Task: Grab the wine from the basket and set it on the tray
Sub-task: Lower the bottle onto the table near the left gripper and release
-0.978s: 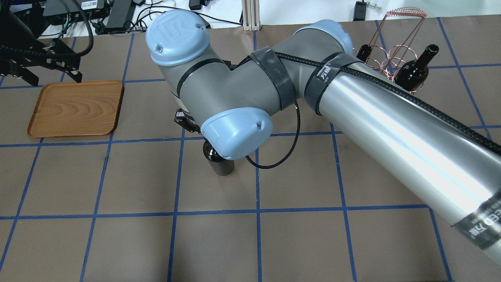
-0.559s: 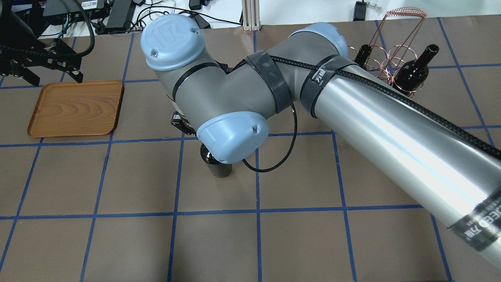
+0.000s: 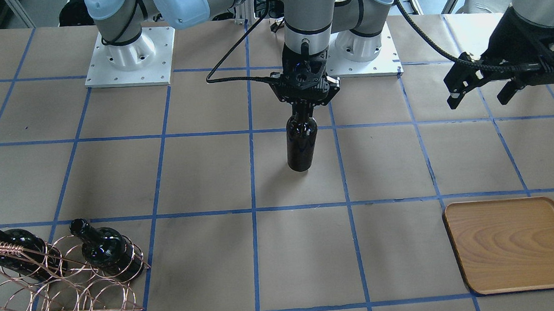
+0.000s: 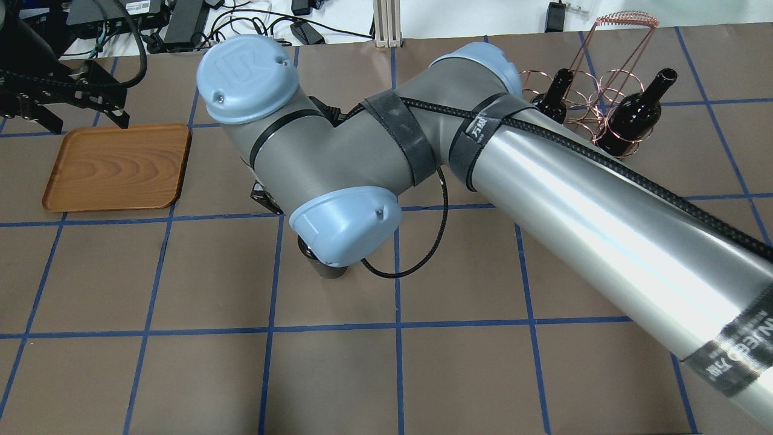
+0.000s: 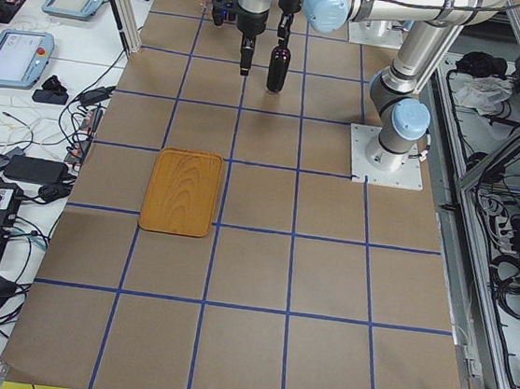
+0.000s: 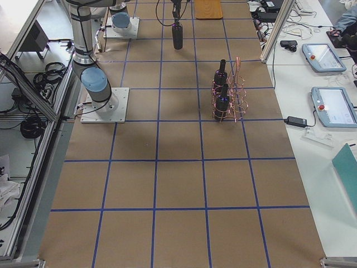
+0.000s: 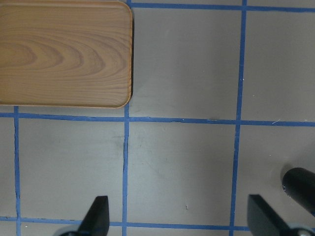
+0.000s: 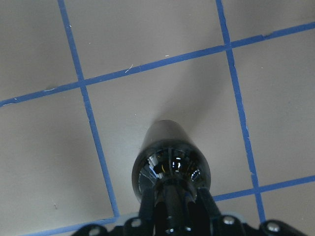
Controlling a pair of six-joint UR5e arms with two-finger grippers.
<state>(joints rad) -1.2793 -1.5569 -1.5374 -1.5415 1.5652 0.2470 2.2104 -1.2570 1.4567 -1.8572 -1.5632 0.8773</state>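
My right gripper (image 3: pixel 304 110) is shut on the neck of a glossy near-black wine bottle (image 3: pixel 301 146) and holds it upright over the middle of the table. In the overhead view only the bottle's base (image 4: pixel 326 270) shows under my wrist. The right wrist view looks down on the bottle's shoulder (image 8: pixel 170 160). The wooden tray (image 3: pixel 517 243) (image 4: pixel 118 166) lies empty on my left side. My left gripper (image 3: pixel 481 93) (image 7: pixel 179 219) is open and empty, hovering beside the tray. The copper wire basket (image 3: pixel 58 297) (image 4: pixel 604 84) holds two more bottles (image 3: pixel 105 250) (image 3: pixel 17 247).
Brown table cover with a blue tape grid. My right forearm (image 4: pixel 604 223) spans the overhead view's right half. Arm bases (image 3: pixel 129 58) stand at the robot's edge of the table. Cables and devices (image 4: pixel 151 18) lie beyond the far edge.
My right arm has moved slightly toward the tray side with the bottle in its grip, uncovering more of the basket's bottles in the overhead view. The left gripper has stayed in place.
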